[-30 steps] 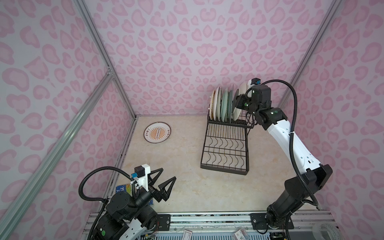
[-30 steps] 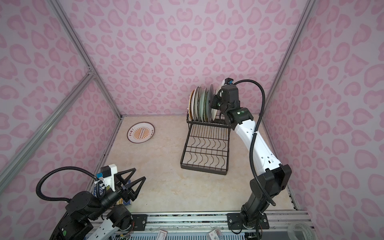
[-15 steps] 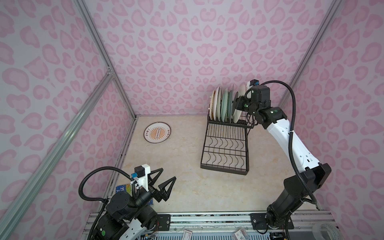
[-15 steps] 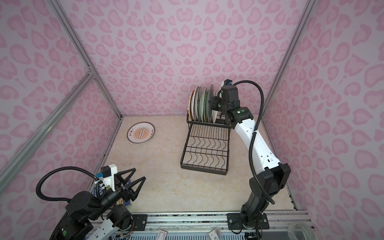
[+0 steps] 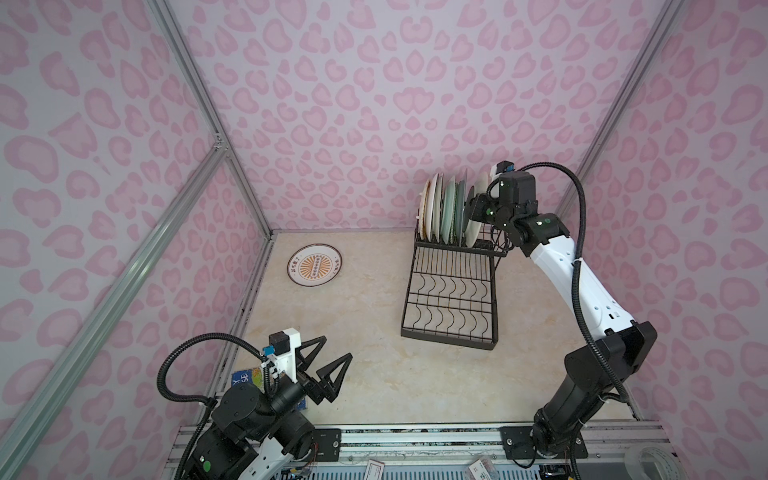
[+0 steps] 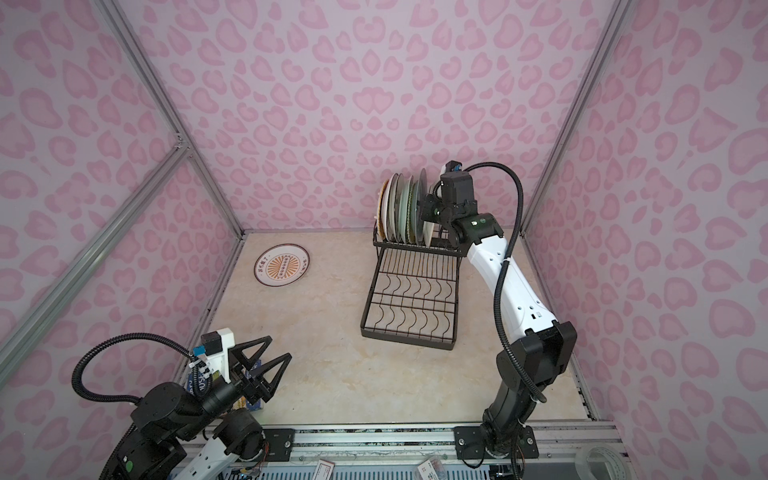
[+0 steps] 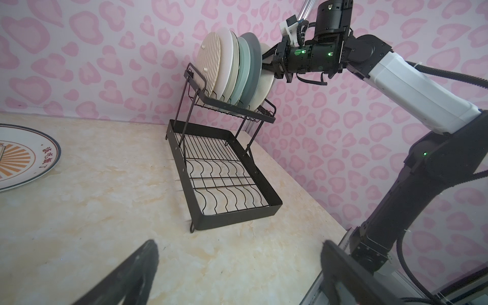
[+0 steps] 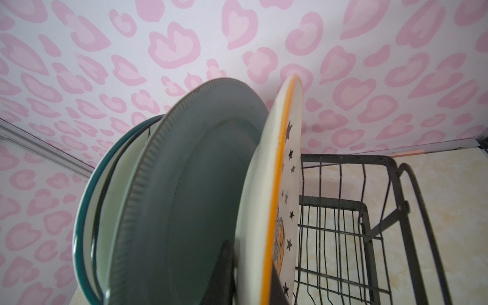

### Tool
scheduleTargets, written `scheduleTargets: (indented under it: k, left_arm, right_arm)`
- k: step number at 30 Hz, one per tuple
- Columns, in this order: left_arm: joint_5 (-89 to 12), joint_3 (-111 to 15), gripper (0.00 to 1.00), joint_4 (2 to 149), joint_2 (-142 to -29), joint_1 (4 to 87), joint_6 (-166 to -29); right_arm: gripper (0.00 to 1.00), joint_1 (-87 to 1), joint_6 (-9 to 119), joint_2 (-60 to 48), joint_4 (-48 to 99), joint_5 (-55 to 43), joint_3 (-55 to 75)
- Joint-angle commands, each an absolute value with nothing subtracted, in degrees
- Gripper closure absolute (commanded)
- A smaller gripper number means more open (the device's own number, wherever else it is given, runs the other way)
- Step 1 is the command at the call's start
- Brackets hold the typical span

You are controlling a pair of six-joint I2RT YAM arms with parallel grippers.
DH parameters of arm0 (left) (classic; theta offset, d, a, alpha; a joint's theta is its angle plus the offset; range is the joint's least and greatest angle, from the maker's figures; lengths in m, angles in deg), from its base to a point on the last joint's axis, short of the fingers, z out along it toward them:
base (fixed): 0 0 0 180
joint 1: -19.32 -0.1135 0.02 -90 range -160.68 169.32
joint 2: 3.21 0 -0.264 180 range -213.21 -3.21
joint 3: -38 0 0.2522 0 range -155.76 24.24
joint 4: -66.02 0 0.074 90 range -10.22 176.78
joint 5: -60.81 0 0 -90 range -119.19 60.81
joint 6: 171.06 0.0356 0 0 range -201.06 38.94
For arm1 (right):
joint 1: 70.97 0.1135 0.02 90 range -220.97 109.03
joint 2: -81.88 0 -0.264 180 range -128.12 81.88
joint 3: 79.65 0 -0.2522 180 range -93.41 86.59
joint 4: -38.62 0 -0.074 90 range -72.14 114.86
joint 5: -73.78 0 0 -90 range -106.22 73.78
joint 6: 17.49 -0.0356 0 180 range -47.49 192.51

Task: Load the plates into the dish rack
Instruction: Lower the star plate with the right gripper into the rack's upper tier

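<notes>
The black wire dish rack stands at the back right. Several plates stand on edge in its raised tier. My right gripper is shut on the rim of a white star plate. This plate is upright beside the teal-grey plate, with its lower edge at the tier's wires. A sunburst plate lies flat at the back left. My left gripper hovers open and empty near the front left.
A blue-covered book lies under the left arm at the front left. The rack's lower tier of wavy wires holds nothing. Pink patterned walls close the table in on three sides.
My right gripper has moved down a little with the star plate, bringing it lower in the rack's raised tier. The left arm has not moved.
</notes>
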State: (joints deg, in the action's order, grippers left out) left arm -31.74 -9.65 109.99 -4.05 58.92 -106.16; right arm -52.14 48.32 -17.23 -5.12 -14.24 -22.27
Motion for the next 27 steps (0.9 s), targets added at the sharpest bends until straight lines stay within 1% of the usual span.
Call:
scheduleTargets:
  k: [1, 3, 5, 10, 15, 27]
  left_arm:
    - [-31.2, -9.5, 0.03, 108.3, -3.9, 58.9, -105.8]
    - [-31.1, -9.5, 0.02, 108.5, -4.0, 58.8, -106.0]
    - [-31.1, -9.6, 0.02, 108.4, -4.2, 58.8, -105.9]
    - [-31.1, -9.5, 0.02, 108.6, -4.3, 58.8, -105.9]
    - [-31.1, -9.6, 0.02, 108.6, -4.2, 58.8, -106.0]
    - [-30.9, -9.5, 0.03, 108.6, -4.3, 58.8, -106.0]
  right_arm:
    - [0.91, -52.2, 48.9, -17.7, -0.8, -13.6, -21.8]
    - [0.88, -52.2, 48.9, -17.6, -0.4, -13.2, -21.6]
    - [0.83, -52.1, 48.7, -17.4, 0.0, -12.7, -21.5]
    - [0.78, -52.1, 48.7, -17.3, -0.4, -12.1, -22.2]
    - [0.76, -52.2, 48.5, -16.7, -0.4, -11.8, -22.0]
    - [0.69, -52.2, 48.1, -15.0, 0.5, -10.5, -21.5]
